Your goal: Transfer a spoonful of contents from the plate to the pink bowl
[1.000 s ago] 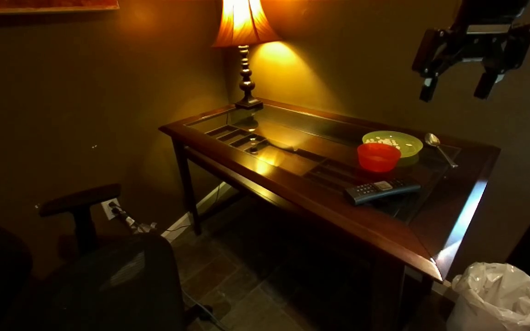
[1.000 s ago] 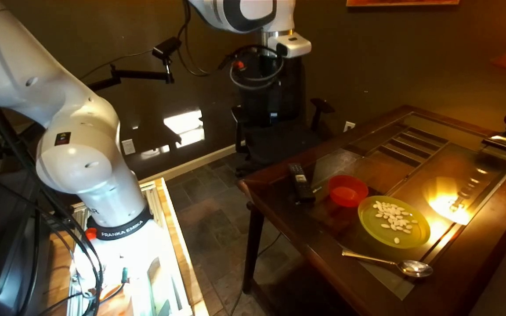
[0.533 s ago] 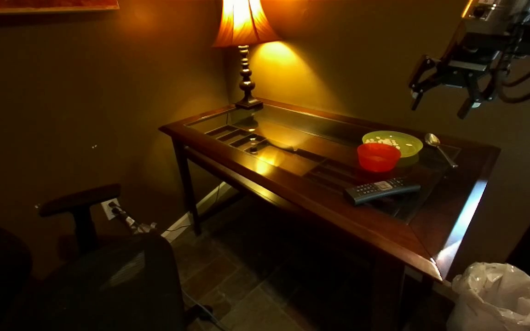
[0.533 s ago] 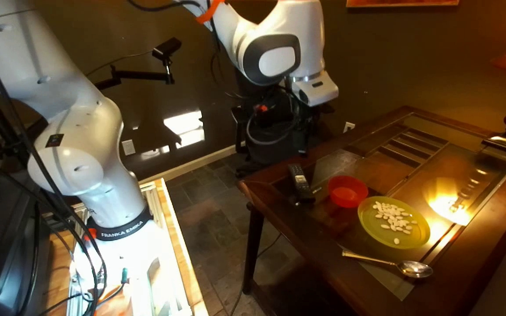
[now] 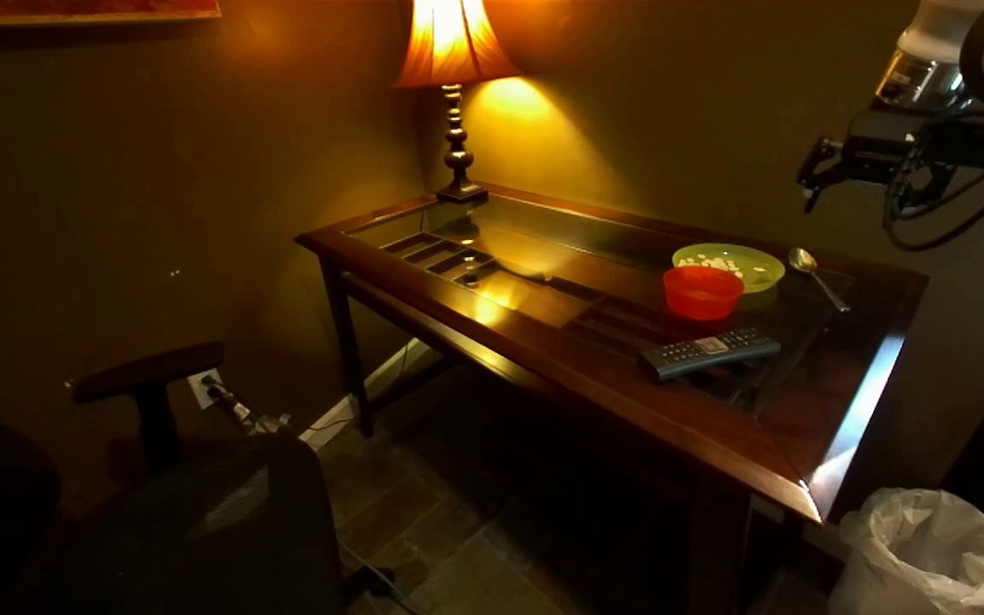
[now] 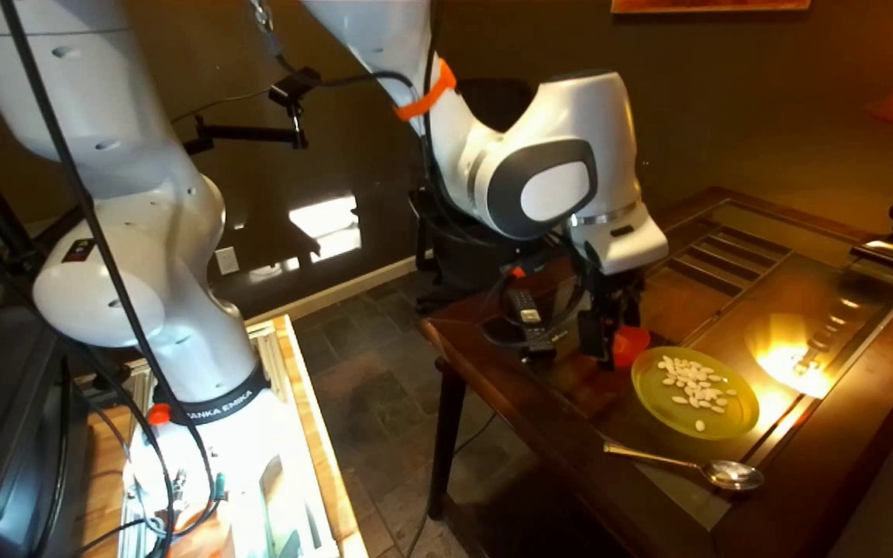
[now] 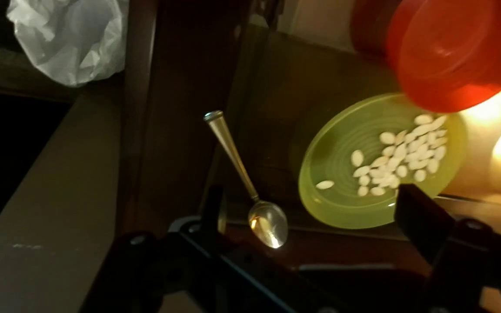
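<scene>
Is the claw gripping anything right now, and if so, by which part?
Nothing is held: the claw is open, and the metal spoon lies on the glass-topped table beside the green plate.

Wrist view: down onto plate, close. Exterior views: farther, angled down, plate shared; seen past bowl in an exterior view, past spoon in an exterior view.

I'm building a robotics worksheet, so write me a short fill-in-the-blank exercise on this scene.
The gripper is ____, its fingers apart.
Of the bowl and the plate, the white pieces lie on the ____.
Of the bowl and the remote, the one nearer the plate is the ____.
The lamp is switched ____.
Missing words: open; plate; bowl; on.
</scene>
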You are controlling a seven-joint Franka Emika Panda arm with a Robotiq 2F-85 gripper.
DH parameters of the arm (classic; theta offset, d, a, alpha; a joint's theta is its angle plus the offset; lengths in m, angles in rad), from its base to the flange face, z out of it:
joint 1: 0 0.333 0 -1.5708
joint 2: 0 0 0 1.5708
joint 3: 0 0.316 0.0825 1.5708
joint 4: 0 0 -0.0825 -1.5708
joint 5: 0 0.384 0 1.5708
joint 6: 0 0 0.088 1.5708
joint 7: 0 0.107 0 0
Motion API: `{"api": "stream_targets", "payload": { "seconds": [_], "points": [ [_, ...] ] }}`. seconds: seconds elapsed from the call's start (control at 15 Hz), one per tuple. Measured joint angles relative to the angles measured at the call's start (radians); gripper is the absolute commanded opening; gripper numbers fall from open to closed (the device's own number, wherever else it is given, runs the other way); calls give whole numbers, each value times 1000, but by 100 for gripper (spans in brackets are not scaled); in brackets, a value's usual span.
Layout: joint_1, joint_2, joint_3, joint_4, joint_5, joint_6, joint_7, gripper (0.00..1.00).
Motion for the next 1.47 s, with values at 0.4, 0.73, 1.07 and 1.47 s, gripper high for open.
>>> {"api": "stream_targets", "payload": {
  "seconds": [0.4,0.73,1.07,1.47],
  "points": [
    [27,37,-59,19,-75,1,40,100],
    [62,99,-129,49,-207,51,96,100],
    [58,290,-187,159,-323,195,128,99],
    [53,475,-190,266,-323,269,83,52]
  ]
}}
